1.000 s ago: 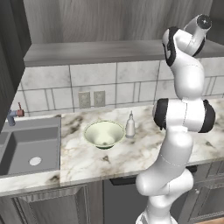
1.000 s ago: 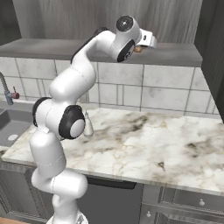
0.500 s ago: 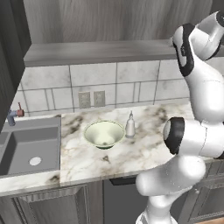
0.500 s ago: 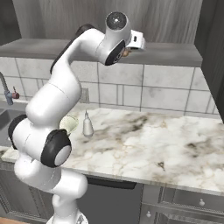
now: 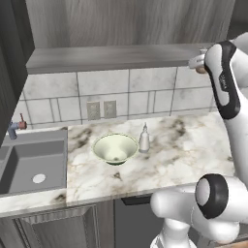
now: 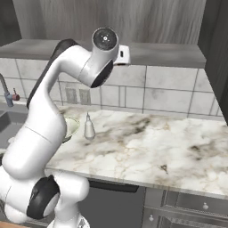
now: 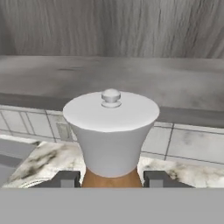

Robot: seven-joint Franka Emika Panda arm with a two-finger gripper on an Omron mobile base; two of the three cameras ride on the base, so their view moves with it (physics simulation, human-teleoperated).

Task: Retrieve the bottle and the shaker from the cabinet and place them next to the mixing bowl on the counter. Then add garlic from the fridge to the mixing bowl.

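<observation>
In the hand view the shaker (image 7: 111, 127) looms close, its pale cap on top and its orange-brown neck below, and my gripper (image 7: 111, 180) is shut on that neck. In the left base view the gripper (image 5: 197, 64) hangs high at the right, level with the front edge of the cabinet shelf (image 5: 111, 57). Down on the marble counter (image 5: 184, 145) the white bottle (image 5: 144, 139) stands upright, close beside the right of the mixing bowl (image 5: 115, 147). From the right base view the bottle (image 6: 89, 127) shows beside the arm, which partly covers the bowl (image 6: 72, 126).
A grey sink (image 5: 29, 164) with a faucet (image 5: 14, 127) is set in the counter at the left. A tiled backsplash with outlets (image 5: 101, 109) runs behind it. A dark cabinet side (image 6: 216, 49) stands at the right. Drawers (image 6: 187, 209) sit under the counter.
The hand with the shaker has drawn back from the cabinet and dropped a little toward the shelf's front edge. The arm's elbow has swung round. Bottle and bowl have not moved.
</observation>
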